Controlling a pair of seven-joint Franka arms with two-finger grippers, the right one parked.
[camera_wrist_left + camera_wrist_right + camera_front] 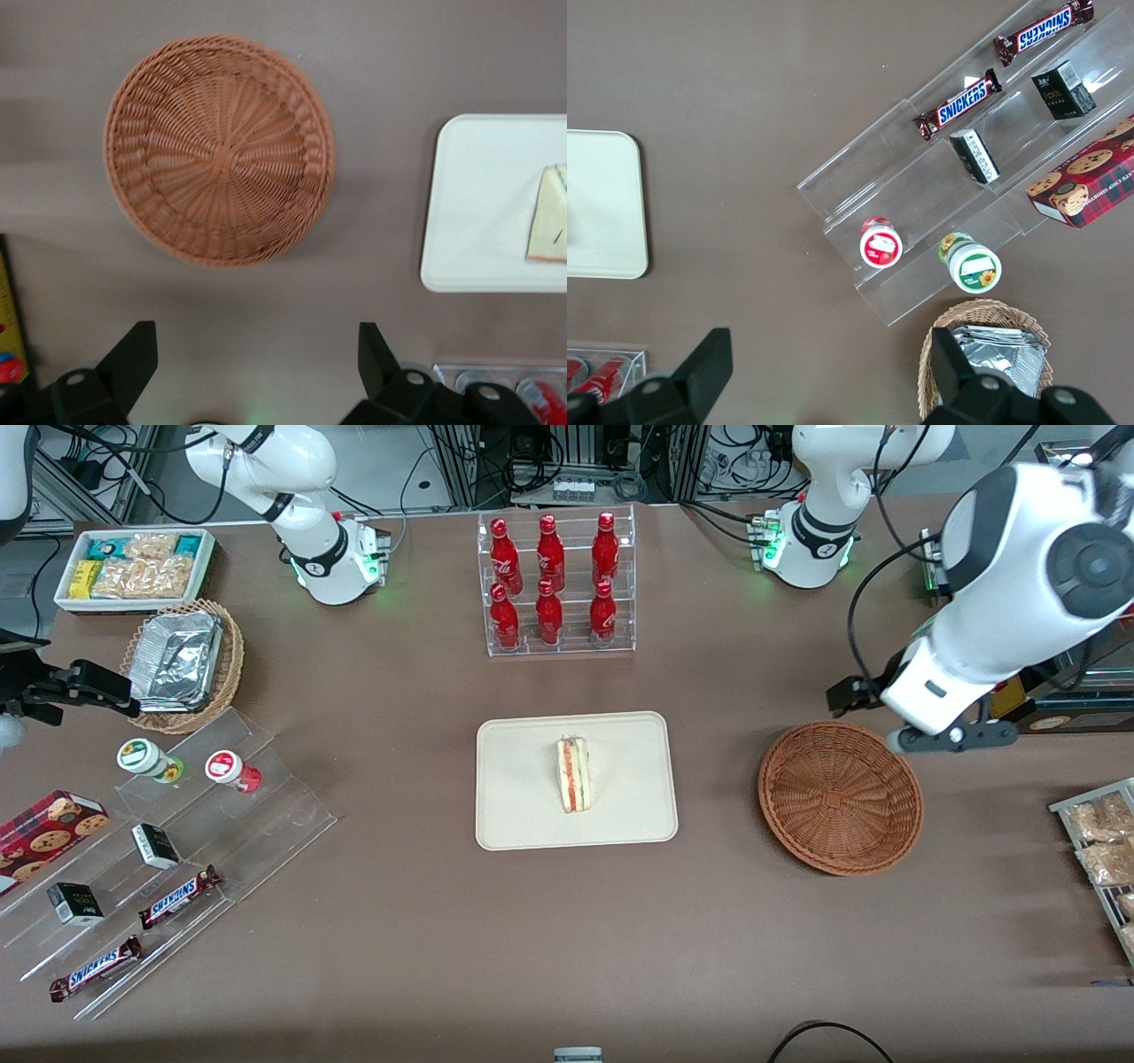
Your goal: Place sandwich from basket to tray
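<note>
A: Where is the sandwich [573,773]?
B: It lies on the tray [523,815], not in the basket [840,797].
A: And the gripper [257,354]?
B: High above the bench near the basket, jaws wide apart, holding nothing.

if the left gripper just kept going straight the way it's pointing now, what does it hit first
Probably bare table: the open gripper points down just beside the empty basket, not over it. The sandwich already lies on the tray.

I read "SNICKERS" on the two brown chocolate bars [1044,27] [957,104] lying on the clear acrylic stepped stand [921,168]. No other lettering is legible to me.
</note>
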